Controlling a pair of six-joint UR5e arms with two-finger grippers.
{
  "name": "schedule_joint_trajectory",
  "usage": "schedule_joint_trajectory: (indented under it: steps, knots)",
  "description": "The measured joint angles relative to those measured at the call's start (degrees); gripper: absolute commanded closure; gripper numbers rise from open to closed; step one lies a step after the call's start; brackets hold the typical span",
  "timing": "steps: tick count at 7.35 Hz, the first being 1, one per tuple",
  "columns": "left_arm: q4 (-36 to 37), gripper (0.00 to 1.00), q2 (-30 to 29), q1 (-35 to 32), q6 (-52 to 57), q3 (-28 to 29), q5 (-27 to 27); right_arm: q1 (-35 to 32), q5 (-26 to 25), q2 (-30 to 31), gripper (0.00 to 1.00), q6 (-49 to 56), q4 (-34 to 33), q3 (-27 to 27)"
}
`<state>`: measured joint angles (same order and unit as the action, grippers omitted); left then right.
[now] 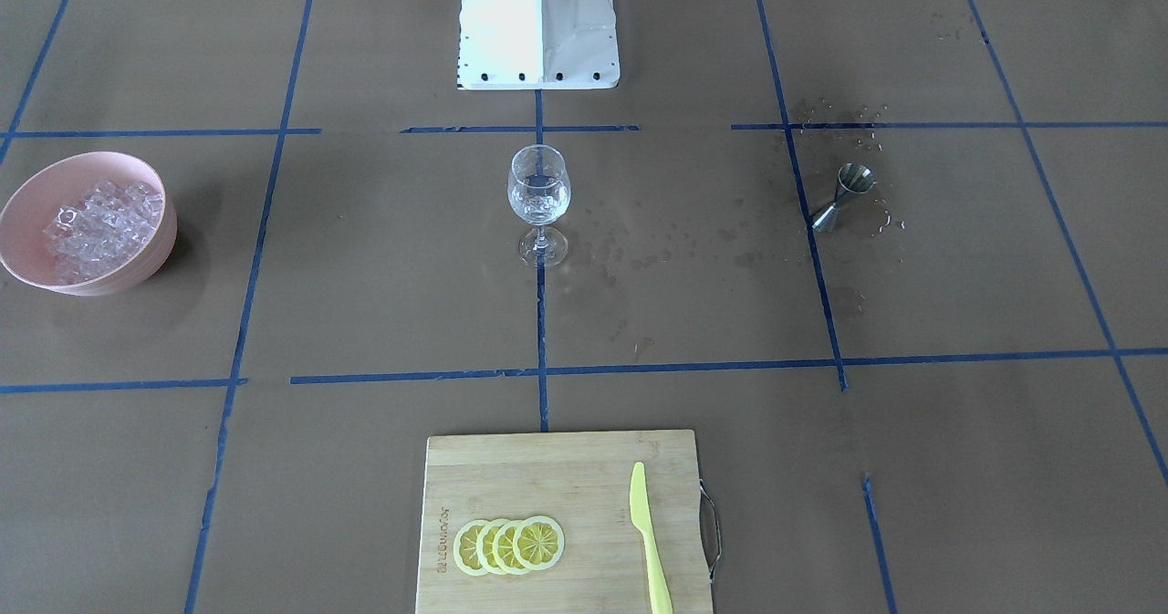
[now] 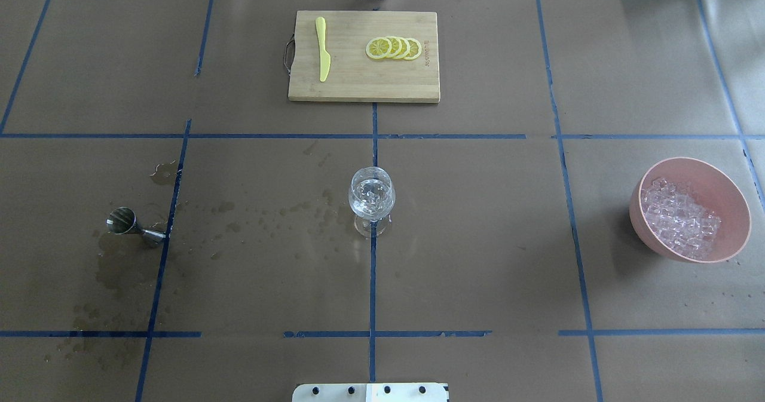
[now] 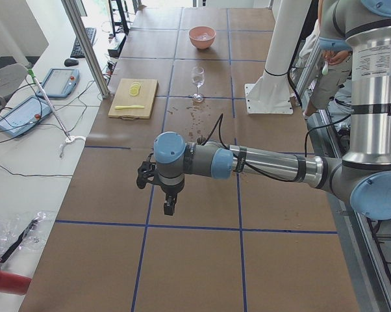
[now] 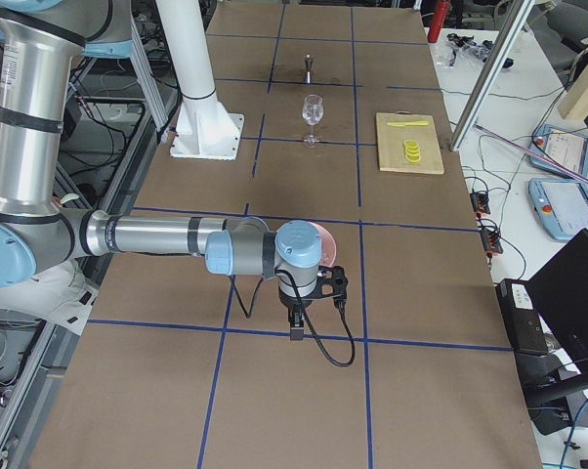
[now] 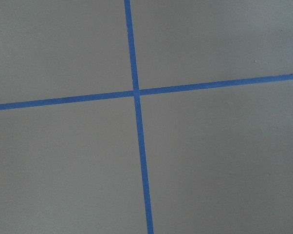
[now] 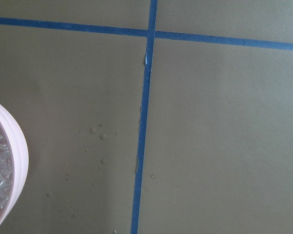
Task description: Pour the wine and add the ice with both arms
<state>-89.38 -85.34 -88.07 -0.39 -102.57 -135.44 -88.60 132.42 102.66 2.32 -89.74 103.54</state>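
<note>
Brown paper (image 2: 478, 241) crossed by blue tape lines (image 2: 372, 282) covers the table, and at its middle we see a wine glass (image 2: 371, 199) standing upright on one of those lines. Its bowl holds clear, glassy lumps, but we cannot tell whether wine lies among them. The ice (image 2: 681, 223) is heaped in a pink bowl (image 2: 693, 162) on the robot's right side, well apart from the glass. On the robot's left side a steel jigger (image 2: 128, 224) stands upright just beside a tape line, with wet stains (image 2: 119, 264) around it and trailing toward the glass. At the far edge a bamboo cutting board (image 2: 358, 85) carries overlapping lemon slices (image 2: 394, 48) and a yellow knife (image 2: 323, 49), the two lying apart. The white pedestal base (image 1: 538, 21) sits at the robot's edge of the table. We find the left arm (image 3: 267, 164) stretched out level beyond the table's left end zone, its left gripper (image 3: 169, 208) pointing down above the paper near a tape crossing; we cannot tell how its jaws stand. The right arm (image 4: 157, 236) reaches out likewise, its right gripper (image 4: 296, 327) hanging down just beside the pink bowl, whose rim shows in the right wrist view; here too we cannot tell the jaws' state.
</note>
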Motion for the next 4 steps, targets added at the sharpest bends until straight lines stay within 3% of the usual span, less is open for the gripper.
schedule_joint_trajectory:
  steps: [4]
  knots:
    - [0.0, 0.00, 0.0, 0.0, 0.0, -0.1, 0.0, 0.0, -0.2, -0.3, 0.00, 0.0, 0.1, 0.0]
